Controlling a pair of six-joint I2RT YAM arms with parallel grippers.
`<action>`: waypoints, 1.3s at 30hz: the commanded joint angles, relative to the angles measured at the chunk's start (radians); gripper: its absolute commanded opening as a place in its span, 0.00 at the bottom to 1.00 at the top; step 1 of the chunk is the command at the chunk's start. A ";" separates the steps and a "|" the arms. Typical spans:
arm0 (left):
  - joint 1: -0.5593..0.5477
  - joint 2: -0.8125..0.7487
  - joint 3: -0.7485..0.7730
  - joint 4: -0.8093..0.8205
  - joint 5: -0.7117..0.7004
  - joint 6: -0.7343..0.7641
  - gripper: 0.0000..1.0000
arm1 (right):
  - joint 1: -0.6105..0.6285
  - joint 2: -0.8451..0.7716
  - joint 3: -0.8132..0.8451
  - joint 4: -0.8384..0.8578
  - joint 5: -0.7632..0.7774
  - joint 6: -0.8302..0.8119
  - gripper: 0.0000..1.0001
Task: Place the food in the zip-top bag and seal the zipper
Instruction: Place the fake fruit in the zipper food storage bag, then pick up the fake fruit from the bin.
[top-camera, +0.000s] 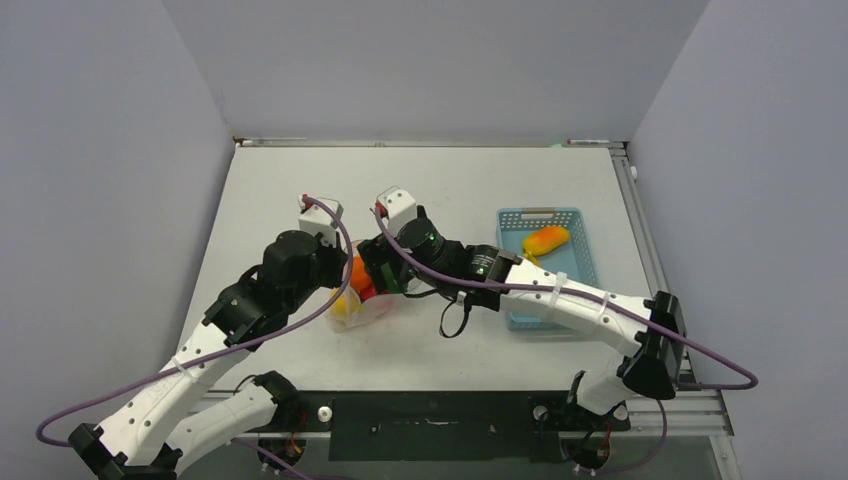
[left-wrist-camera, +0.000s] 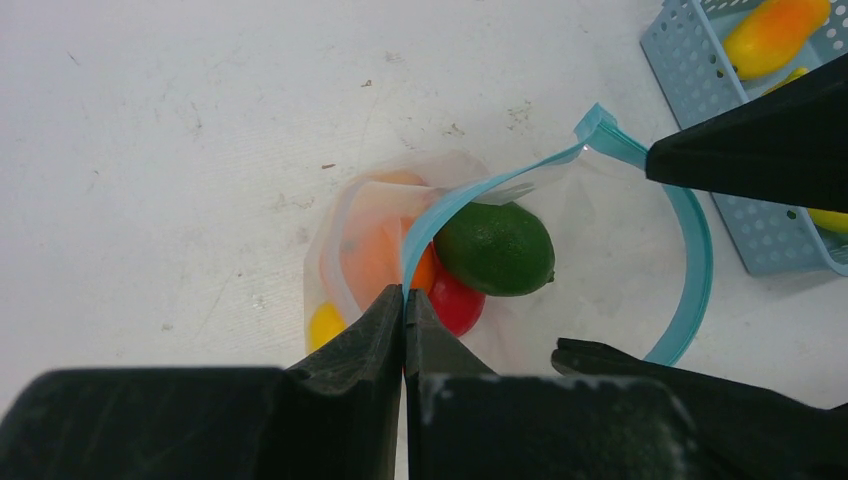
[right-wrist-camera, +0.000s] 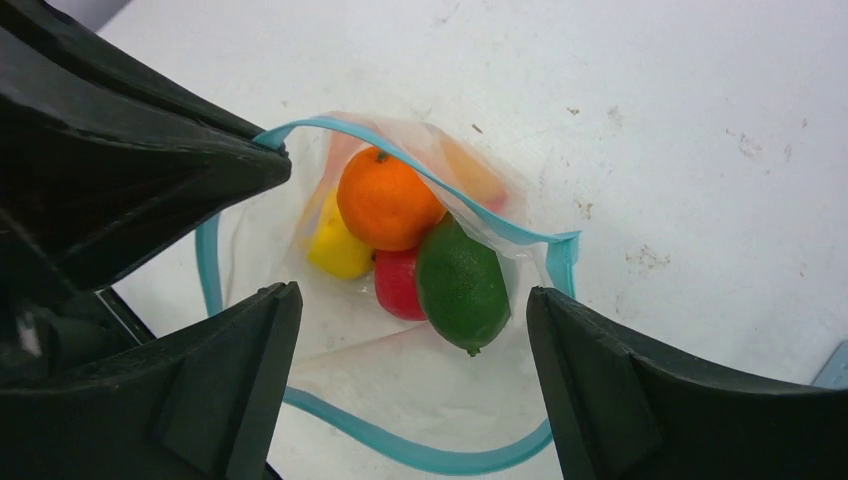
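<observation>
The zip-top bag (left-wrist-camera: 600, 250) lies on the white table with its mouth held open. Inside it are a green fruit (right-wrist-camera: 462, 285), an orange round (right-wrist-camera: 385, 198), a red fruit (right-wrist-camera: 398, 285) and a yellow one (right-wrist-camera: 338, 248). My left gripper (left-wrist-camera: 404, 295) is shut on the zipper (left-wrist-camera: 440, 215), pinching one side of the mouth edge and lifting it. My right gripper (right-wrist-camera: 412, 300) is open just above the bag's mouth, its fingers either side of the green fruit, holding nothing. In the top view both grippers (top-camera: 340, 275) (top-camera: 372, 275) meet over the bag (top-camera: 355, 308).
The light blue basket (top-camera: 575, 262) stands to the right of the bag. An orange-yellow fruit (top-camera: 545, 240) lies in it, and a yellow piece (left-wrist-camera: 830, 218) shows beside it in the left wrist view. The right arm reaches across between the basket and the bag.
</observation>
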 joint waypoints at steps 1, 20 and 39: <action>0.008 -0.016 0.007 0.049 0.002 0.006 0.00 | 0.007 -0.091 -0.006 0.048 0.013 0.018 0.85; 0.009 -0.032 0.009 0.049 0.012 0.004 0.00 | -0.037 -0.351 -0.054 -0.252 0.356 0.147 0.87; 0.013 -0.050 0.009 0.045 0.029 0.001 0.00 | -0.469 -0.344 -0.184 -0.485 0.379 0.277 0.87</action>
